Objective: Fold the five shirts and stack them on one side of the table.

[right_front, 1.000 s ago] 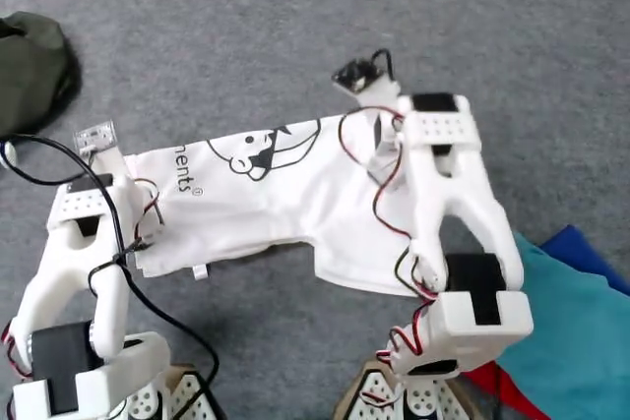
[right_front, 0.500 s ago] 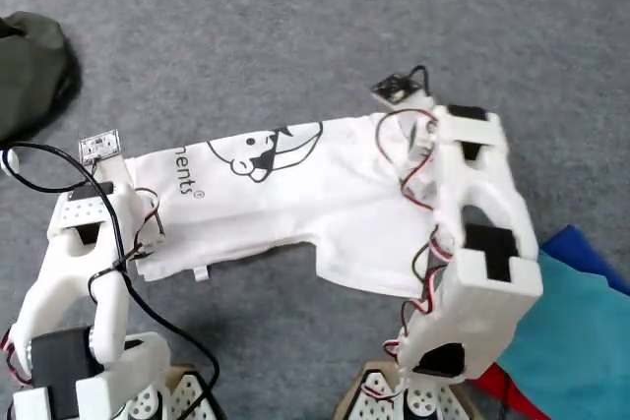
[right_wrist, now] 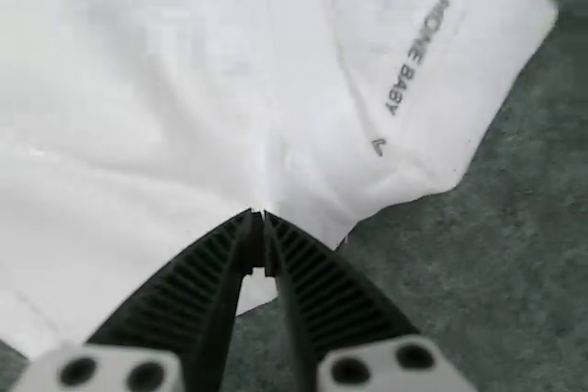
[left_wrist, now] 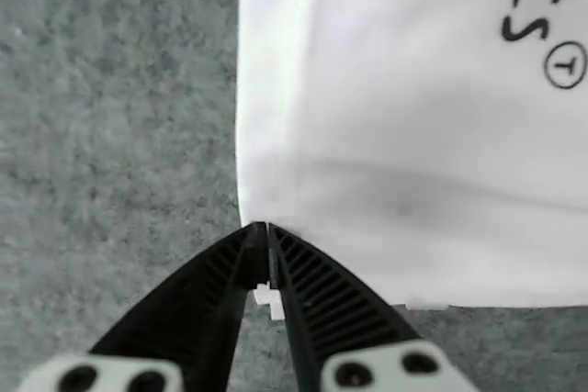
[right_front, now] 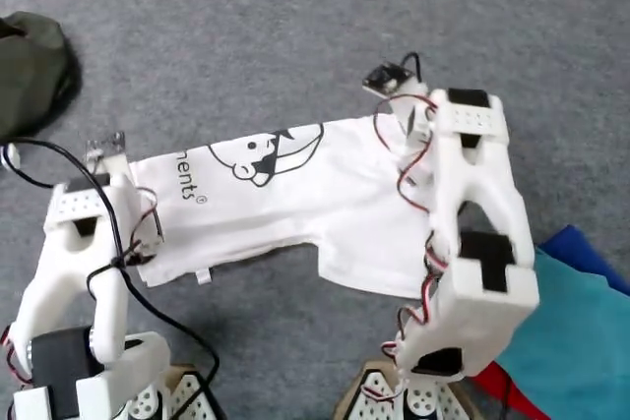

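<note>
Currently left tool (left_wrist: 266,232), right tool (right_wrist: 257,220) pinch white shirt (right_front: 305,199).

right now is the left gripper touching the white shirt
Touching. The left wrist view shows the left gripper shut on the white shirt at its edge.

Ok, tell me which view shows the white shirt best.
The high view: nearly the whole white shirt lies spread out, print visible. The left wrist view gives one corner close up, the right wrist view a creased patch.
</note>
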